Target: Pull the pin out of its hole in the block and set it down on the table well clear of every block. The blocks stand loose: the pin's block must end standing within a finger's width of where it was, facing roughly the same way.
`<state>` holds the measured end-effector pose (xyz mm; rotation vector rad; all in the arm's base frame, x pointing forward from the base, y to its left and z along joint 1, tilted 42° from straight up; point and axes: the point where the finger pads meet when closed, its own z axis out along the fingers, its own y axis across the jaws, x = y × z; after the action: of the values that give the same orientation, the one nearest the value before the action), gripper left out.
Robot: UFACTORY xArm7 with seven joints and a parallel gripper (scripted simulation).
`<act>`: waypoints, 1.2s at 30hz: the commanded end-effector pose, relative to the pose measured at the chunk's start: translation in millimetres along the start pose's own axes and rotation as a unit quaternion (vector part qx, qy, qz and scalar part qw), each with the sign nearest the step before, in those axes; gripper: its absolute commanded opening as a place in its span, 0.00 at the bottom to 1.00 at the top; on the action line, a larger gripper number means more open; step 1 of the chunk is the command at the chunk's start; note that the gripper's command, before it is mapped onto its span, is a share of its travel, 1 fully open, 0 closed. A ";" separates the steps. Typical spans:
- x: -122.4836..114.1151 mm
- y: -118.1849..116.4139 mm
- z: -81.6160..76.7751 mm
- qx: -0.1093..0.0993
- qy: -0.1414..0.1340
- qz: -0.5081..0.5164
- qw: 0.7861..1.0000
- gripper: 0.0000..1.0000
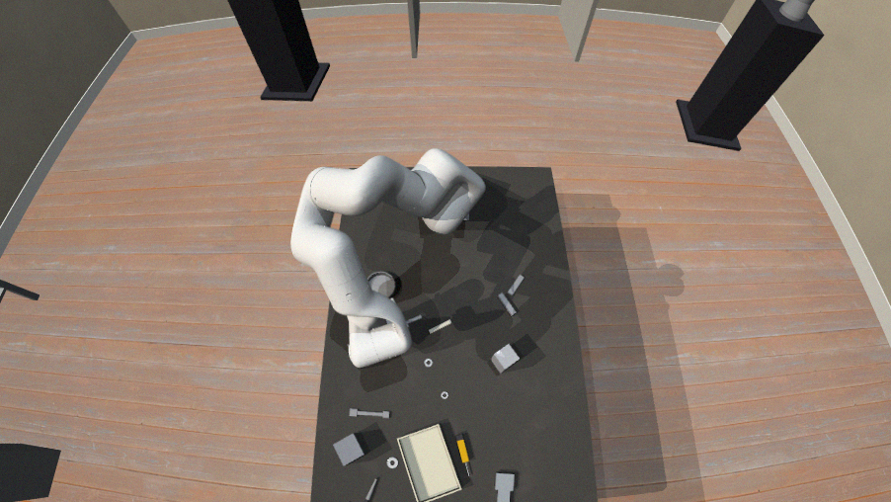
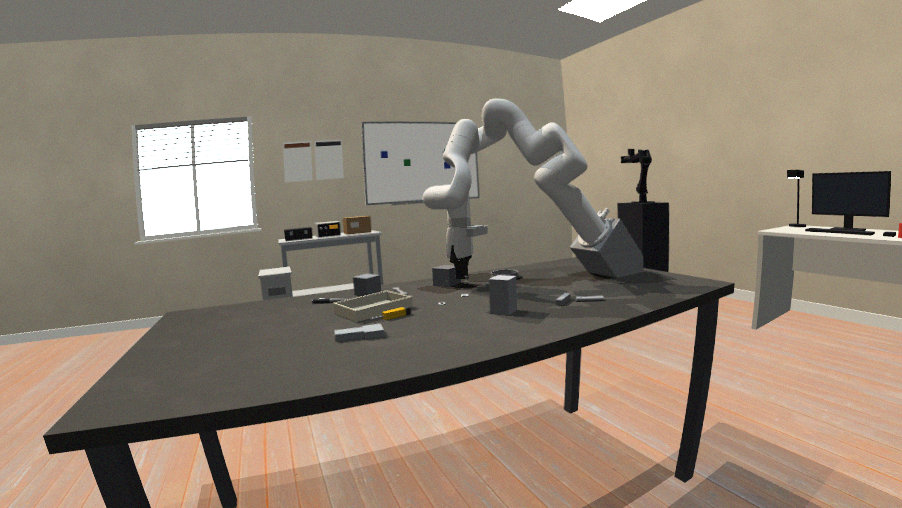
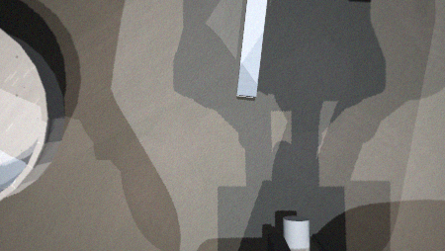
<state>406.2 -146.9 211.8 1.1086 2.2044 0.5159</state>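
My gripper [image 3: 296,236] is shut on the pin [image 3: 296,232], a short white cylinder seen end-on between the dark fingers at the bottom of the wrist view. Below it lies bare table with shadows. In the exterior view the gripper [image 2: 460,271] points straight down close above the table, just right of a dark grey block [image 2: 443,275]. I cannot tell whether the pin's lower end touches the table. In the overhead view the white wrist [image 1: 375,344] hides the fingers and most of that block.
A smooth pale bar lies just ahead of the gripper. A round bowl [image 1: 381,284] [image 3: 20,104] stands to the left. Other blocks [image 1: 505,358] [image 1: 349,448], a cream tray [image 1: 429,461], washers and bolts are scattered on the table.
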 end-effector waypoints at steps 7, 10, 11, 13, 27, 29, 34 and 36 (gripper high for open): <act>0.9 0.4 -0.4 -0.001 -0.001 0.000 1.000 0.00; 2.1 0.4 -0.2 -0.001 -0.001 0.000 1.000 0.00; 2.1 0.4 -0.2 -0.001 -0.001 0.000 1.000 0.00; 3.1 0.3 0.0 -0.001 -0.001 0.000 1.000 0.00; 12.6 0.4 0.4 -0.001 -0.001 0.000 1.000 0.00; 12.7 0.4 0.4 -0.001 -0.001 0.000 1.000 0.00; 12.7 0.4 0.4 -0.001 -0.001 0.000 1.000 0.00; 12.2 0.4 0.5 -0.001 -0.001 0.000 1.000 0.00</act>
<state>400.6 -135.9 206.5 1.1066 2.2042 0.5178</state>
